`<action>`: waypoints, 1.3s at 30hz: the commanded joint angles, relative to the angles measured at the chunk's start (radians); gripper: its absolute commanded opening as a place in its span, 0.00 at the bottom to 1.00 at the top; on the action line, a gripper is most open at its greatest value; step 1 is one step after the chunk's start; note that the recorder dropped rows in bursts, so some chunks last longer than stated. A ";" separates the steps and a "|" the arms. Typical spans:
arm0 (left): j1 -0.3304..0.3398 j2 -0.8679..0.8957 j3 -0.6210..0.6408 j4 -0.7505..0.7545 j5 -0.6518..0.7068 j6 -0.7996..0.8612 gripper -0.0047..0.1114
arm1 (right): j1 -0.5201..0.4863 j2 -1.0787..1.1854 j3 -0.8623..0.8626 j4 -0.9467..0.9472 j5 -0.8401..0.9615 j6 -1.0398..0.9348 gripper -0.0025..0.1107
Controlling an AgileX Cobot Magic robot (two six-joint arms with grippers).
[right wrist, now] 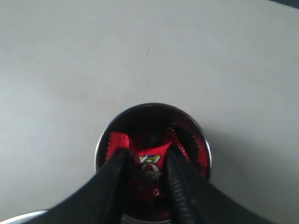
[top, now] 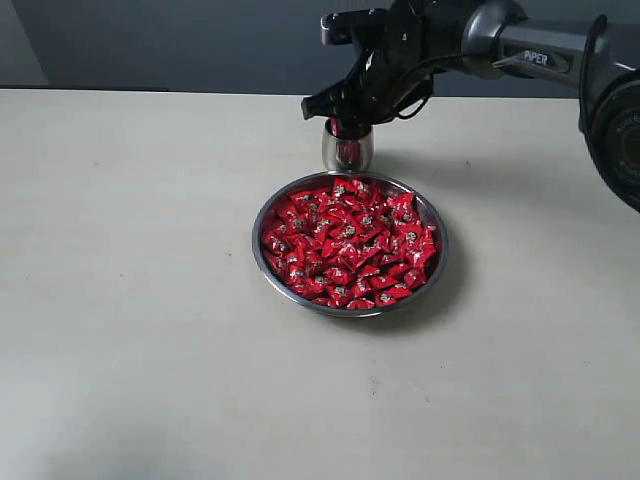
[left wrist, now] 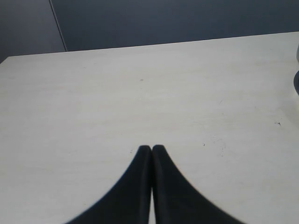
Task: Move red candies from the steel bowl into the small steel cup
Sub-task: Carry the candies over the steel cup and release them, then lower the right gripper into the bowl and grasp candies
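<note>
The steel bowl (top: 256,247) sits mid-table, heaped with red candies (top: 348,245). Just behind it stands the small steel cup (top: 347,152). My right gripper (top: 346,126) hangs straight over the cup's mouth. In the right wrist view its fingers (right wrist: 147,154) are opening around one red candy (right wrist: 150,160), inside the cup's rim (right wrist: 100,145), with more red wrappers showing below it in the cup. My left gripper (left wrist: 151,148) is shut on nothing above bare table; the exterior view does not show it.
A sliver of the bowl's rim (right wrist: 18,217) shows at the edge of the right wrist view. The pale tabletop (top: 130,300) spreads to the left and front of the bowl. A dark wall (top: 150,40) runs behind the table's far edge.
</note>
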 commanded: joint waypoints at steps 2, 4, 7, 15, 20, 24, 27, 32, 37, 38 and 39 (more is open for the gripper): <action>-0.008 -0.005 -0.008 0.002 -0.005 -0.002 0.04 | -0.008 -0.032 -0.011 0.000 0.000 0.001 0.41; -0.008 -0.005 -0.008 0.002 -0.005 -0.002 0.04 | -0.008 -0.052 -0.011 0.000 0.013 0.001 0.41; -0.008 -0.005 -0.008 0.002 -0.005 -0.002 0.04 | -0.008 -0.081 -0.011 -0.002 0.040 0.001 0.37; -0.008 -0.005 -0.008 0.002 -0.005 -0.002 0.04 | 0.009 -0.109 -0.011 0.014 0.224 -0.026 0.36; -0.008 -0.005 -0.008 0.002 -0.005 -0.002 0.04 | 0.062 -0.093 -0.011 0.017 0.341 -0.080 0.36; -0.008 -0.005 -0.008 0.002 -0.005 -0.002 0.04 | 0.125 -0.081 -0.011 0.073 0.372 -0.155 0.36; -0.008 -0.005 -0.008 0.002 -0.005 -0.002 0.04 | 0.167 -0.071 -0.011 0.131 0.378 -0.211 0.36; -0.008 -0.005 -0.008 0.002 -0.005 -0.002 0.04 | 0.212 -0.035 -0.011 0.116 0.380 -0.237 0.36; -0.008 -0.005 -0.008 0.002 -0.005 -0.002 0.04 | 0.212 0.007 -0.011 0.067 0.380 -0.214 0.36; -0.008 -0.005 -0.008 0.002 -0.005 -0.002 0.04 | 0.212 0.013 -0.011 0.044 0.380 -0.195 0.36; -0.008 -0.005 -0.008 0.002 -0.005 -0.002 0.04 | 0.212 0.017 -0.011 0.024 0.380 -0.176 0.36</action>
